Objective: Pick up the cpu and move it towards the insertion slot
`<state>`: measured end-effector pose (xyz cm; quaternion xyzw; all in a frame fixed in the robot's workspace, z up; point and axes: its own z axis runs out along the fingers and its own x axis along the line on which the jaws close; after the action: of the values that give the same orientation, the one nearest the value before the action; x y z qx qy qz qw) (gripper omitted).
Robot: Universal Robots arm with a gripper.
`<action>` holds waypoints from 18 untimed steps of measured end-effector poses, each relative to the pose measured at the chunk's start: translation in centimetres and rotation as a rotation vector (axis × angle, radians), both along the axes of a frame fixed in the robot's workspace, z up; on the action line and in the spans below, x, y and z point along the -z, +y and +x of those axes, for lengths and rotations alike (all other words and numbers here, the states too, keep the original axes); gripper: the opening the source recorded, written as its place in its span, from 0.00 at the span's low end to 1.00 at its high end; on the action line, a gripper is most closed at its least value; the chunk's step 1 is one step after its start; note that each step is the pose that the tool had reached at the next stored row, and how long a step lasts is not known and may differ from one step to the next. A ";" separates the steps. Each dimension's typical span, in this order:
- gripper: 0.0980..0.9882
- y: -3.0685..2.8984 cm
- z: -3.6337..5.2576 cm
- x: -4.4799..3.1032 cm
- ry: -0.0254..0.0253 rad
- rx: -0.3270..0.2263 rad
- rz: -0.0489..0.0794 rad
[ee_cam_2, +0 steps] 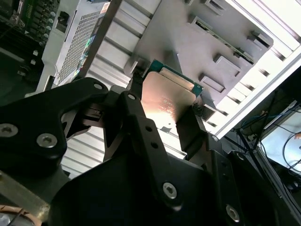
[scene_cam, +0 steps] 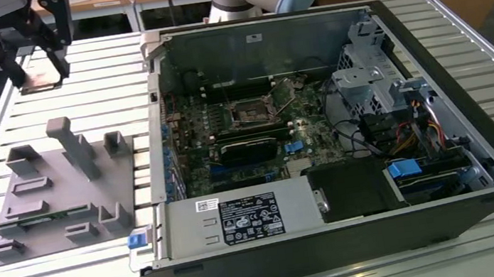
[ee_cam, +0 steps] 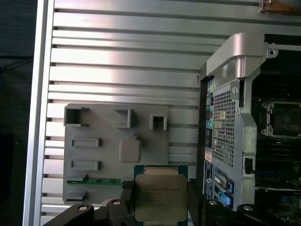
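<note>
The cpu (ee_cam: 160, 195), a flat square chip with a silvery top and green rim, sits between the black fingers of my gripper (ee_cam: 160, 200), which is shut on it. The second wrist view shows the cpu (ee_cam_2: 165, 96) clamped at two opposite edges by the gripper (ee_cam_2: 164, 102). In the exterior view the gripper (scene_cam: 40, 74) hangs above the slatted table at the far left, over the grey fixture plate (scene_cam: 54, 199). The insertion slot (scene_cam: 251, 111), a dark square socket in a metal frame, lies on the motherboard inside the open case; it also appears in the first wrist view (ee_cam: 284, 117).
The open computer case (scene_cam: 478, 151) lies on the slatted metal table (scene_cam: 93, 273), with a drive cage (scene_cam: 369, 86) and power supply (scene_cam: 239, 222) around the board. The grey fixture plate (ee_cam: 108, 150) has raised blocks and holds a narrow green strip (ee_cam: 94, 181).
</note>
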<state>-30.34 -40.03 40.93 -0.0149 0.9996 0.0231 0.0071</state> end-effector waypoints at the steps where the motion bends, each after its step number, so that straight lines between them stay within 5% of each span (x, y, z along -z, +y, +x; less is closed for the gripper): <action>1: 0.49 0.00 0.27 0.00 0.0000 0.000 0.000; 18: 0.49 0.34 4.56 0.07 -0.0005 0.000 0.000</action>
<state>-25.78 -39.68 40.87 -0.0149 0.9996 0.0231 0.0074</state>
